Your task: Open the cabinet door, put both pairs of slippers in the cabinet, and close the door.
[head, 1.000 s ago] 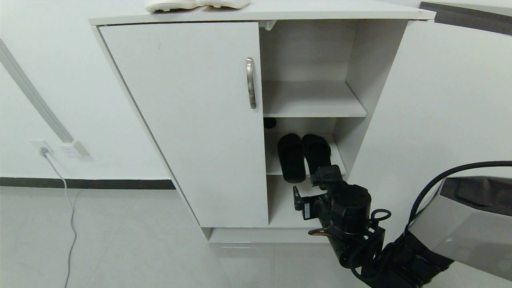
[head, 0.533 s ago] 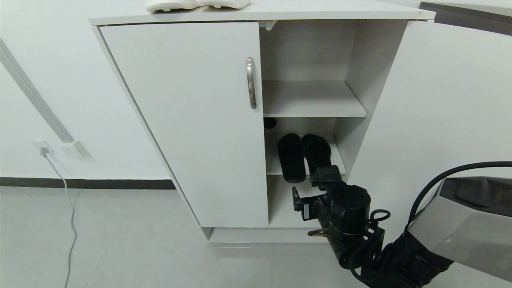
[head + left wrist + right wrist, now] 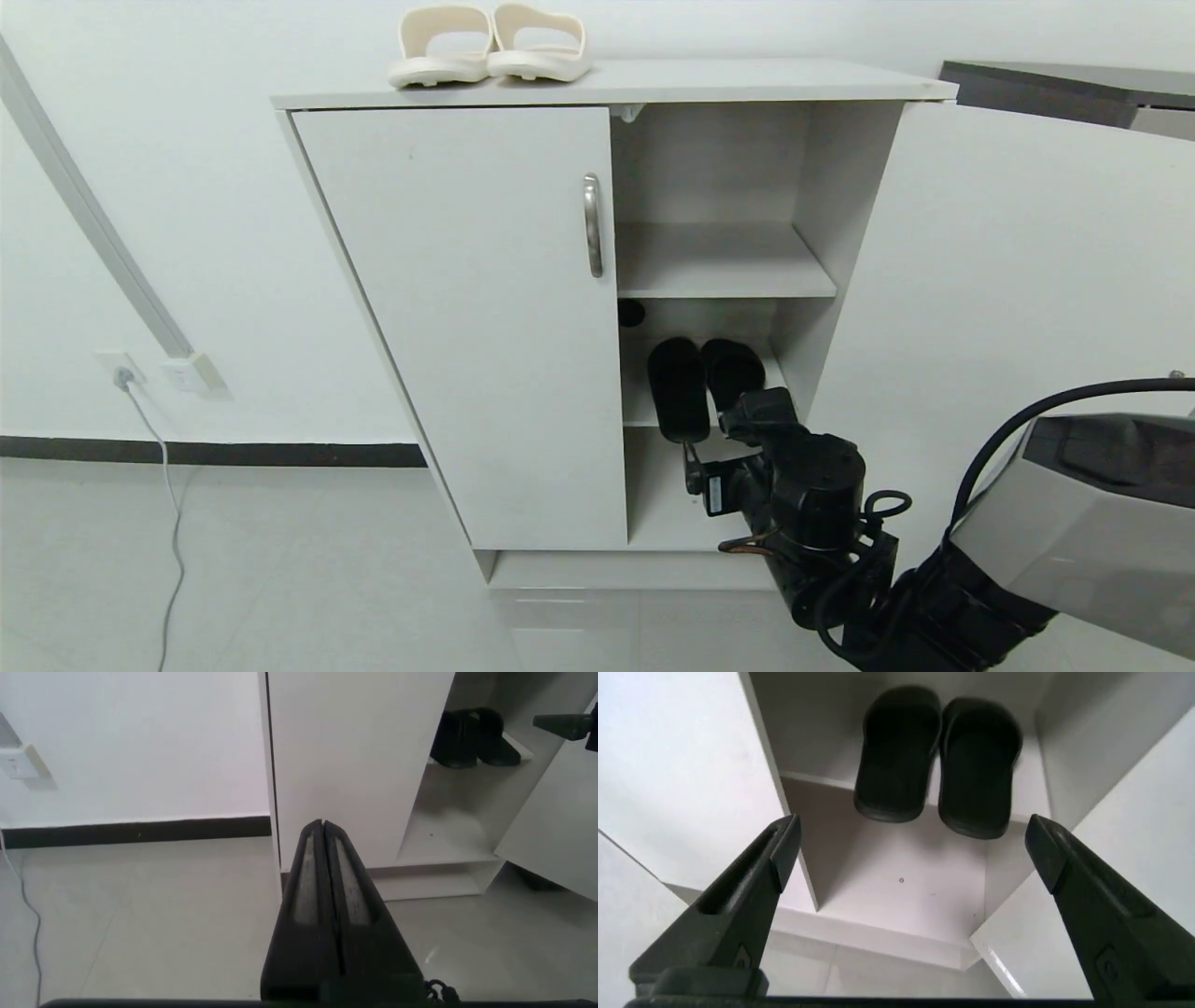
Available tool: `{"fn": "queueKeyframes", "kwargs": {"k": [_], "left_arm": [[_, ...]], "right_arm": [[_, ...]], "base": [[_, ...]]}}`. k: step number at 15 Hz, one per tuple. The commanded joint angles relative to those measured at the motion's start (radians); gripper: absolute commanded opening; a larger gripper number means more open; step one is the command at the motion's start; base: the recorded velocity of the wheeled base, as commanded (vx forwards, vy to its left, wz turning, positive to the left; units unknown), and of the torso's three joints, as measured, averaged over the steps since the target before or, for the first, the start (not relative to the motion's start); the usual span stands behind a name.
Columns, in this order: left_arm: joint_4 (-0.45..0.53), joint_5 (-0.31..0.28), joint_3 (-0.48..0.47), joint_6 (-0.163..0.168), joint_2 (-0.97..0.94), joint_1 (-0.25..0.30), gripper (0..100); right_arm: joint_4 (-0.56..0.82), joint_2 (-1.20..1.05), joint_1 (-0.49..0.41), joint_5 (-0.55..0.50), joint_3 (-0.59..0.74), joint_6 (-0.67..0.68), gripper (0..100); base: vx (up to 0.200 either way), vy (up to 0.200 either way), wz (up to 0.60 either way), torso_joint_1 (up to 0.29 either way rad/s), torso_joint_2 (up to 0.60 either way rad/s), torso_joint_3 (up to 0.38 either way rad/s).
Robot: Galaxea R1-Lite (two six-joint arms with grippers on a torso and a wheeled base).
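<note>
The white cabinet (image 3: pixel 467 317) has its left door shut and its right door (image 3: pixel 1008 280) swung wide open. A black pair of slippers (image 3: pixel 702 383) lies on the middle shelf, toes inward, also seen in the right wrist view as black slippers (image 3: pixel 938 761). A cream pair of slippers (image 3: pixel 490 45) rests on the cabinet top. My right gripper (image 3: pixel 724 439) hangs open just in front of the opening, below the black pair; its fingers (image 3: pixel 738 915) are spread wide with nothing between them. My left gripper (image 3: pixel 322 835) is shut and empty, low over the floor left of the cabinet.
A metal handle (image 3: pixel 592 226) sits on the shut left door. The upper shelf (image 3: pixel 719 266) and bottom compartment (image 3: pixel 667 509) hold nothing. A wall outlet with a hanging cable (image 3: pixel 121 378) is at the left. Bare tiled floor (image 3: pixel 280 579) spreads in front.
The head camera has shifted, so the cabinet sits lower in the picture and the cream slippers on top show in full. My right gripper stays open before the lower opening.
</note>
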Motion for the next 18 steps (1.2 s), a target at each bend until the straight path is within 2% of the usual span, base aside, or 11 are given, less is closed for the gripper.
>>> {"fn": "queueKeyframes", "kwargs": {"k": [1,14,18], "left_arm": [[0.000,0.002,0.000,0.000,0.002,0.000,0],[-0.002,0.006,0.000,-0.003,0.002,0.000,0],[0.000,0.005,0.000,-0.003,0.002,0.000,0]], "right_arm": [[-0.001,0.005,0.000,0.000,-0.001,-0.001,100],[-0.001,0.005,-0.012,0.000,-0.002,-0.008,100],[0.001,0.007,-0.012,0.000,-0.002,-0.008,100]], "base": [[0.000,0.000,0.00,0.002,0.00,0.203],[0.000,0.000,0.00,0.000,0.00,0.023],[0.000,0.200,0.00,0.005,0.00,0.004]]}}
